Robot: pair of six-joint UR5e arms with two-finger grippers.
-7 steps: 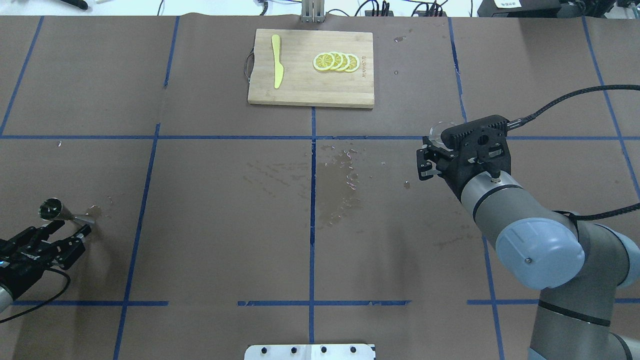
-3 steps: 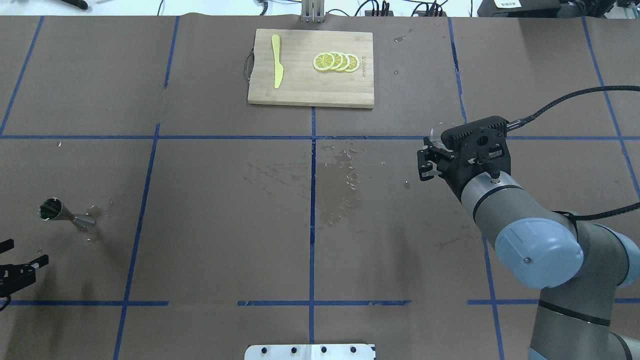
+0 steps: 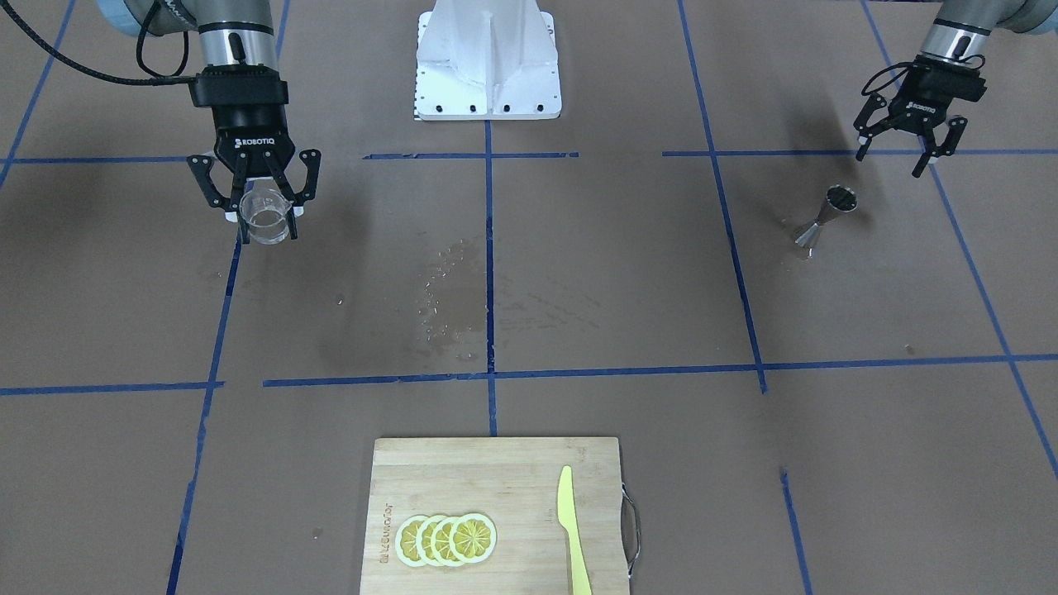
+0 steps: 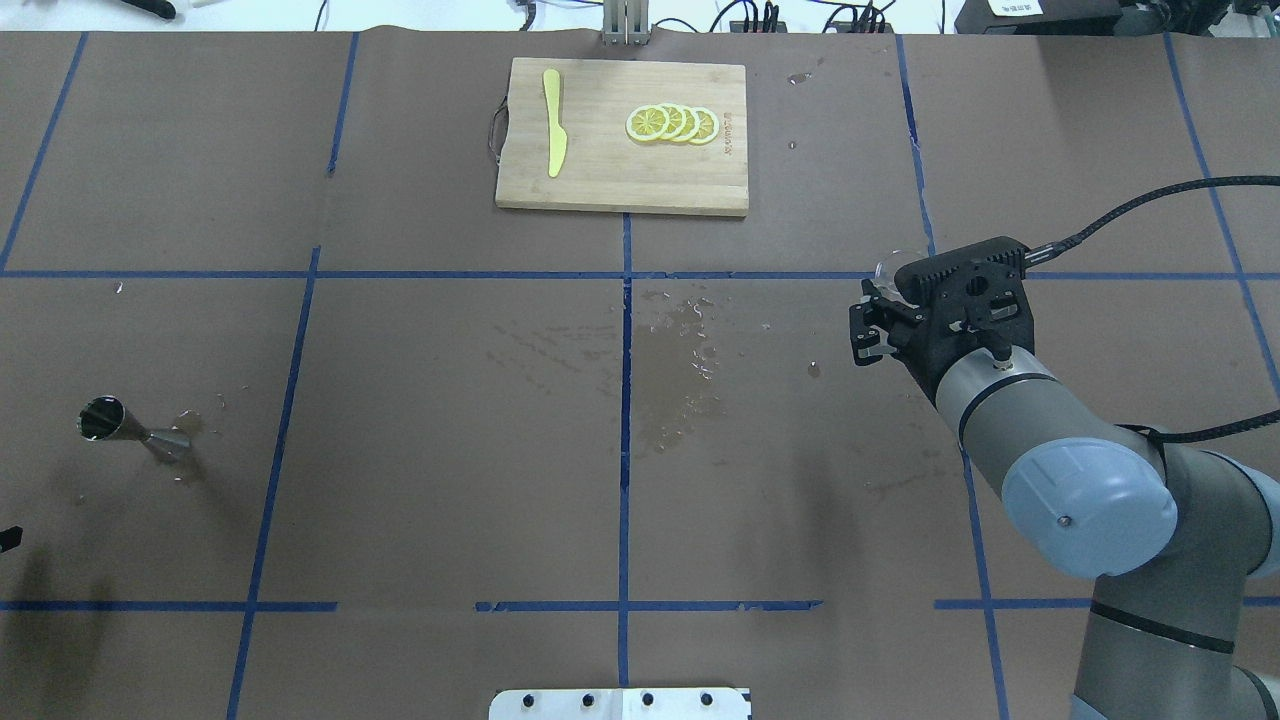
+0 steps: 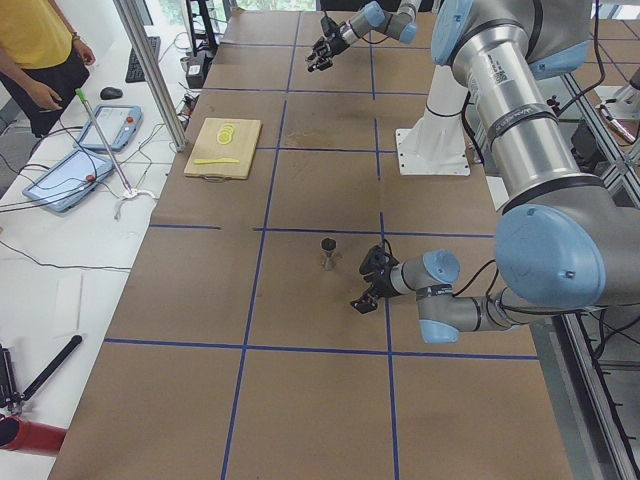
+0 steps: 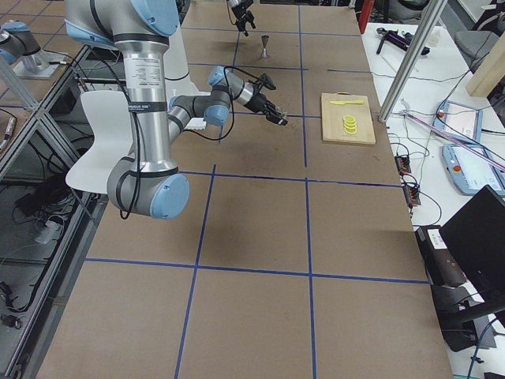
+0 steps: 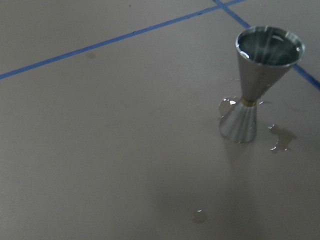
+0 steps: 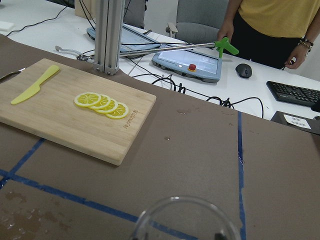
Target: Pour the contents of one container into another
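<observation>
Retreat is the change: the left end effector [image 3: 909, 142], which a second ago sat right at the steel jigger [image 3: 826, 216], has drawn back toward the robot's base. It now hangs near the jigger but clear of it, fingers spread apart and empty (in the overhead view only a sliver of it shows at the edge). The jigger stands upright by itself on the table [image 3: 628, 273], far out on the robot's left, with small wet patches around its foot. The left wrist view shows its upper cone open, with no liquid to be seen near the rim. The right end effector [image 3: 264, 216] is clamped on the clear glass cup [image 3: 268, 230], well apart from the jigger on the table's other side, and has shifted only slightly. The cup is held up clear of the table. My reading: the pour is done, the jigger is released, and what is left is setting the cup down.
</observation>
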